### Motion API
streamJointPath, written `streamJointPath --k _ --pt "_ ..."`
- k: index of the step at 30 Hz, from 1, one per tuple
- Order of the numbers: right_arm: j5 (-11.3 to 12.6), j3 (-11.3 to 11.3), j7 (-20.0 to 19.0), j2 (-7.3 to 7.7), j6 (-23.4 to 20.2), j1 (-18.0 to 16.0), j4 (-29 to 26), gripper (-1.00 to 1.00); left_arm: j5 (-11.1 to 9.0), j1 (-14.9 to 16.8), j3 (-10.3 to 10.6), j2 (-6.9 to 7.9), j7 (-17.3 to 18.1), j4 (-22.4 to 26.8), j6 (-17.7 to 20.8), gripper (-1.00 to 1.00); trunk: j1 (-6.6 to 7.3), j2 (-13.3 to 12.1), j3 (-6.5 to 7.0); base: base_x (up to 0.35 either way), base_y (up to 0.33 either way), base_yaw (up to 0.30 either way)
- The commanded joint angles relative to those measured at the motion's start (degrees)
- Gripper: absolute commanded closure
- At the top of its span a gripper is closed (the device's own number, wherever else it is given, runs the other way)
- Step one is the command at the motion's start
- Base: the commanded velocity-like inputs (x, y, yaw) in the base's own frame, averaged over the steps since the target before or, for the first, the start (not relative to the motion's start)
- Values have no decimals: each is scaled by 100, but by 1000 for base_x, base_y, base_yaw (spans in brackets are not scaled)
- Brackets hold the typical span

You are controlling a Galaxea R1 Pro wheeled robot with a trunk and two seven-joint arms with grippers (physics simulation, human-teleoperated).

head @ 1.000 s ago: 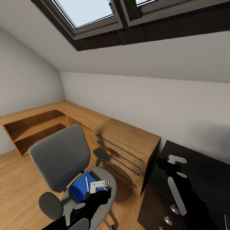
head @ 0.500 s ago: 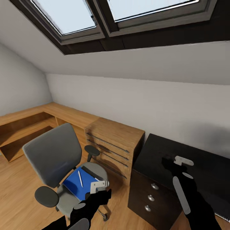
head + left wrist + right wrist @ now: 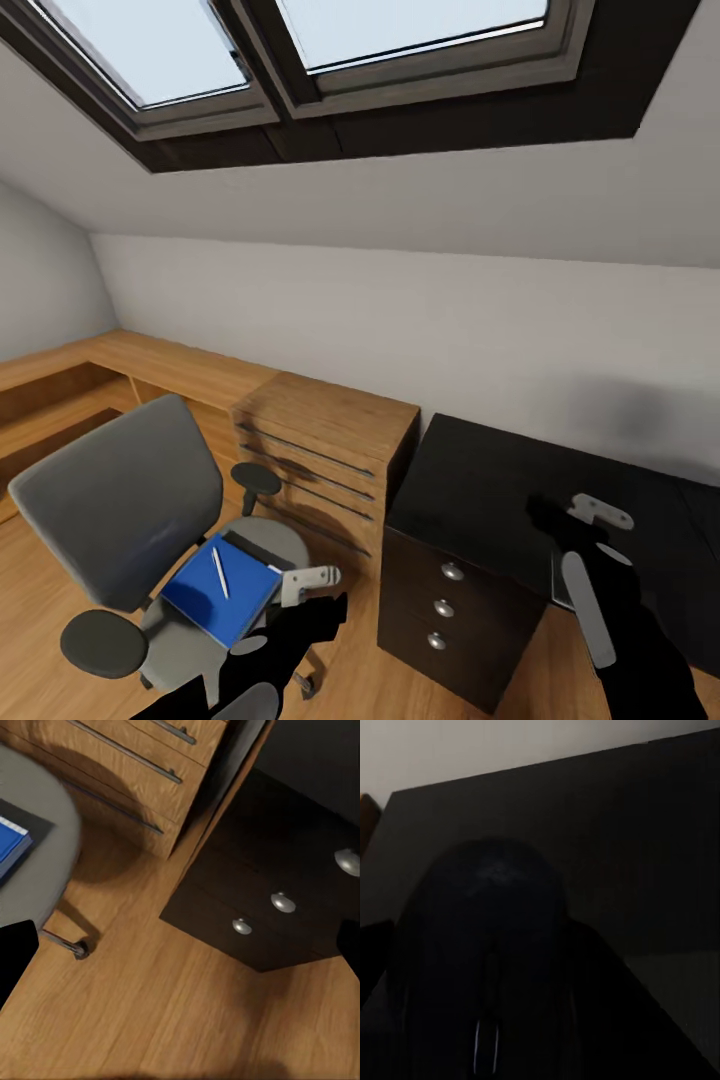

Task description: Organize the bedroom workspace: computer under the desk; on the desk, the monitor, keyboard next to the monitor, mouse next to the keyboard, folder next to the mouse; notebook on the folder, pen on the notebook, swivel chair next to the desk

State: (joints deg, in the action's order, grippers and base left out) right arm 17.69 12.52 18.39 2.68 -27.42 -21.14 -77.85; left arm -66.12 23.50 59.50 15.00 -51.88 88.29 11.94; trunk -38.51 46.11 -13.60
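Closest in, the robot's left gripper (image 3: 312,583) hangs spread wide with nothing in it. In its wrist view the two fingertips (image 3: 15,956) sit at opposite edges, with wood floor (image 3: 150,1005), a chair leg and the desk's drawers showing between them. It's probably just parked there, free for the chair stuff.

The right gripper (image 3: 578,520) is clamped around the mouse (image 3: 487,967). That dark rounded shell takes up most of the right wrist view, scroll wheel facing the camera. It's held above the black desk (image 3: 480,480), not set down, which fits carrying it to its spot. No keyboard or monitor is visible on the part of the top that's in frame, so where "next to the keyboard" ends up is anyone's guess.

A bit further out is the swivel chair (image 3: 120,500), just off the desk's drawer end. On the seat there's a blue cover (image 3: 220,592) lying on a darker flat thing (image 3: 258,551), with the pen (image 3: 218,572) on top. Can't tell which one is the folder and which the notebook. That pile isn't on the desk yet.

Behind those, a wooden drawer unit (image 3: 330,420) stands against the desk's side, then the white wall and skylights (image 3: 400,30).
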Motion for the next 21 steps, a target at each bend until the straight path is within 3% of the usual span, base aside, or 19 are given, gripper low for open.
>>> streamJointPath --k 1,2,3,6,10,16,18,21 --pt "95 1 58 3 -8 -4 -10 100 -14 8 9 1 -33 6 24 -100 -1 7 -9 0 0 -16" --pt "122 11 58 3 -8 -4 -16 100 -15 10 9 -2 -31 -38 26 -100 -1 7 -9 -10 -10 -8" --pt "141 20 59 5 -9 -4 -12 100 -6 12 8 -34 -21 -562 24 -100 -1 7 -8 -166 -183 -2" --pt "145 22 59 4 -15 -4 -3 100 3 12 2 -232 -19 -880 21 -100 -1 7 2 -196 -224 -75" --pt "146 22 59 10 -20 -4 18 100 24 10 -2 -683 -14 -1530 6 -100 -1 7 24 -152 -194 -154" --pt "147 69 69 26 -54 -4 17 100 47 9 65 -1105 64 -2701 -5 -100 -1 7 59 -33 -45 -197" --pt "147 219 83 37 -108 -4 13 100 93 11 187 -1276 205 -3197 -8 -100 -1 7 69 -8 -11 -218" --pt "150 806 111 37 -375 -4 15 100 276 12 445 -1464 946 -4236 -234 -100 -1 7 82 -3 -4 -229"
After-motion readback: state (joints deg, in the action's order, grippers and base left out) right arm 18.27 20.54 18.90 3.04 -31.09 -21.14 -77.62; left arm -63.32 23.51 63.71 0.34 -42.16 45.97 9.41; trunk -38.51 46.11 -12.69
